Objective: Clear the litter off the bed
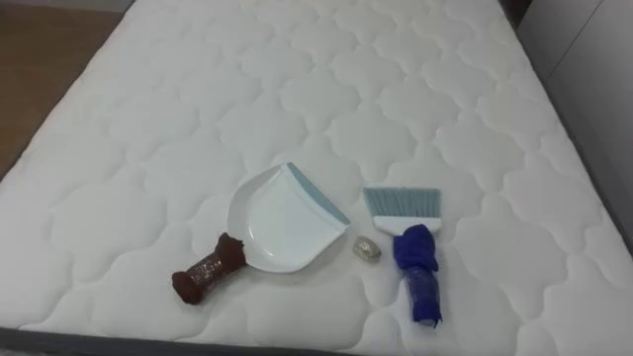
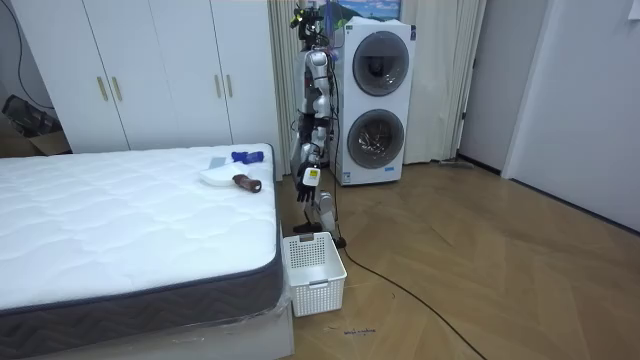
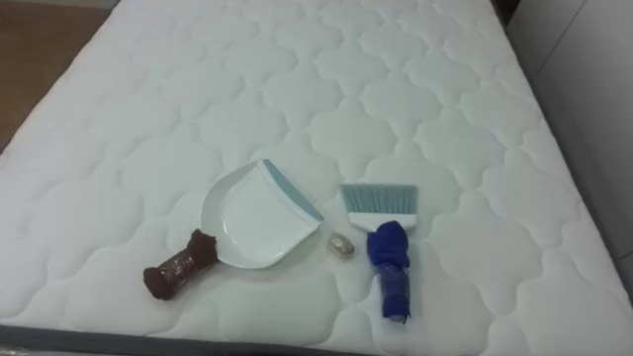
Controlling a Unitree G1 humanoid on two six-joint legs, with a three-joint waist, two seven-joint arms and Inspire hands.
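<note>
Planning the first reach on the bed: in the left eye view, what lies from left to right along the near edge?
Brown-wrapped handle → white dustpan it belongs to → small crumpled scrap → blue-handled brush.

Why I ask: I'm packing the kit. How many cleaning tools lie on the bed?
2. The dustpan lies near the mattress's near edge. The brush lies to its right, with a small scrap between them. Nothing seems hidden.

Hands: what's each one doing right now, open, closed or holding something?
Left hand: at the robot's side, open.
Right hand: cannot be told.
</note>
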